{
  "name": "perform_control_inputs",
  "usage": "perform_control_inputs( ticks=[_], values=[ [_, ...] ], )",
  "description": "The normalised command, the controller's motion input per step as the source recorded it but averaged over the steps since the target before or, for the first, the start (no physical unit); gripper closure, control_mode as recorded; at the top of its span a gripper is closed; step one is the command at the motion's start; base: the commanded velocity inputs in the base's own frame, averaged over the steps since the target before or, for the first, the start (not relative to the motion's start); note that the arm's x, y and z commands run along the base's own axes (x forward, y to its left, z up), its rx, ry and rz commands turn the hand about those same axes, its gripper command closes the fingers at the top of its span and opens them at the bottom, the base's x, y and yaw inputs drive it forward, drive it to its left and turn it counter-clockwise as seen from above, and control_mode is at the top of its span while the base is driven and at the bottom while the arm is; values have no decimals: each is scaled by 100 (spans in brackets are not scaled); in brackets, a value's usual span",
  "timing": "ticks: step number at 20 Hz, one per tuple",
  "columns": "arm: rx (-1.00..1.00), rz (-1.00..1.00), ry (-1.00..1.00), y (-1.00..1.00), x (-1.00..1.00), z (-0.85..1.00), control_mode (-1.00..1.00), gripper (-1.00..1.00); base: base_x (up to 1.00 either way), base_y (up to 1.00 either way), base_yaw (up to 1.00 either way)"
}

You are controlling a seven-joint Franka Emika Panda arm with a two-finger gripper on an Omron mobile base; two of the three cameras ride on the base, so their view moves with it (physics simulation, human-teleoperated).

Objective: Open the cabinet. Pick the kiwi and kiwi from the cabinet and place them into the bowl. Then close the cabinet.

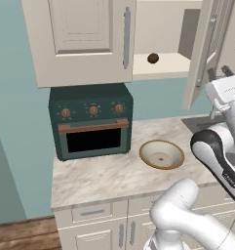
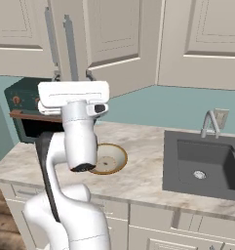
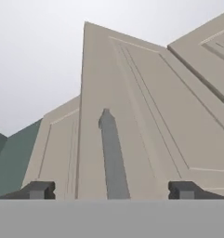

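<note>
Marble counter (image 1: pixel 104 176) | cabinet (image 1: pixel 85 39) right door swung open | dark kiwi (image 1: pixel 153 58) inside | fingers (image 3: pixel 112 190) wide apart, empty

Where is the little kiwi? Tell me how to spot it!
Look above the dark green toaster oven at the cream wall cabinet, whose right door hangs open. On the pale shelf inside sits the kiwi, a small round brown ball, darker than everything around it.
</note>
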Motion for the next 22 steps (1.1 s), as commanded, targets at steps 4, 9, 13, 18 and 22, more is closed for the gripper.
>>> perform_control_inputs(
  ticks=[4,9,13,18,22],
  values=[
    [-18,0,16,64,-100,-27,-100,-100,0,0,0],
    [-14,-2,35,17,-100,23,-100,-100,0,0,0],
    [0,-7,22,0,-100,96,-100,-100,0,0,0],
    [-7,-9,37,0,-99,90,-100,-100,0,0,0],
    [-54,-6,92,0,-67,-44,-100,-100,0,0,0]
  ],
)
